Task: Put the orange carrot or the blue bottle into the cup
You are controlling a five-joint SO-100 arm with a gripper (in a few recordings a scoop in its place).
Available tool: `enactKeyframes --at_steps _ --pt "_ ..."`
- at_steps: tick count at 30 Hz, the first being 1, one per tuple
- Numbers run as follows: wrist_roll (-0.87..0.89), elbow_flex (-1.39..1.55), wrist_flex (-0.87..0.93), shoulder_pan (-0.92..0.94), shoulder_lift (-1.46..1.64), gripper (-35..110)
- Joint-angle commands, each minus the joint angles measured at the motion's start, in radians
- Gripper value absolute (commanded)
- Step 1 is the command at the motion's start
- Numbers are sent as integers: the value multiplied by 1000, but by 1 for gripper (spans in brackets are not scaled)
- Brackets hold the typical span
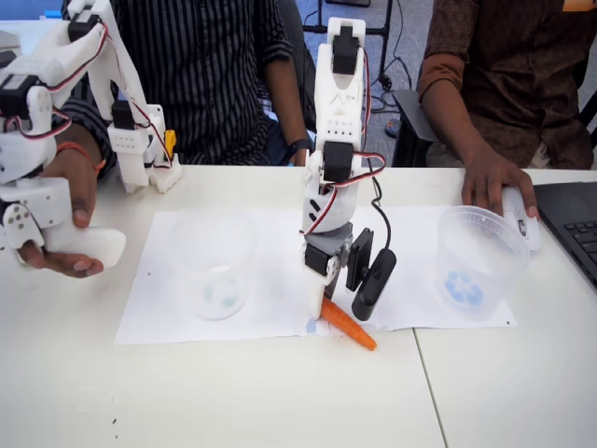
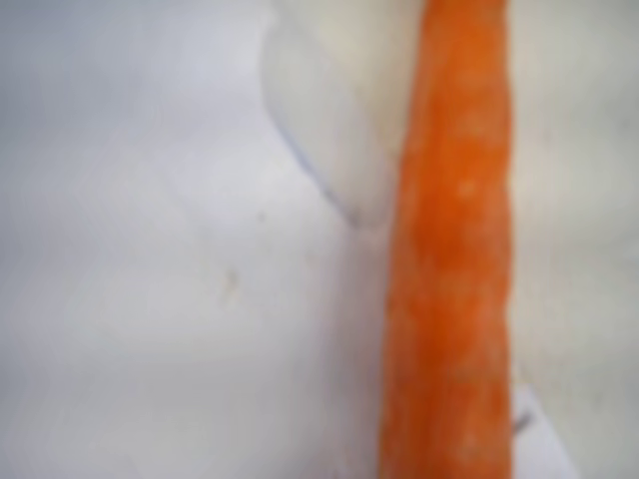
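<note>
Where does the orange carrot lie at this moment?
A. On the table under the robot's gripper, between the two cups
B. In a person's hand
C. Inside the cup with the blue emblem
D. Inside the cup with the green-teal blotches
A: in the fixed view the orange carrot lies flat at the paper's front edge beneath the open gripper, with the cup to its left and the blue-emblem cup to its right.
</note>
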Motion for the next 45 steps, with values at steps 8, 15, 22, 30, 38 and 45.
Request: enactKeyframes --at_steps 8,15,22,30,38,45 --pt "11 -101 -2 6 66 14" --pt "20 -101 2 5 66 20" --pt "28 -100 5 12 66 20" --pt "12 -100 0 15 89 8" --pt "11 -100 11 3 149 13" --pt "12 -98 14 17 298 12"
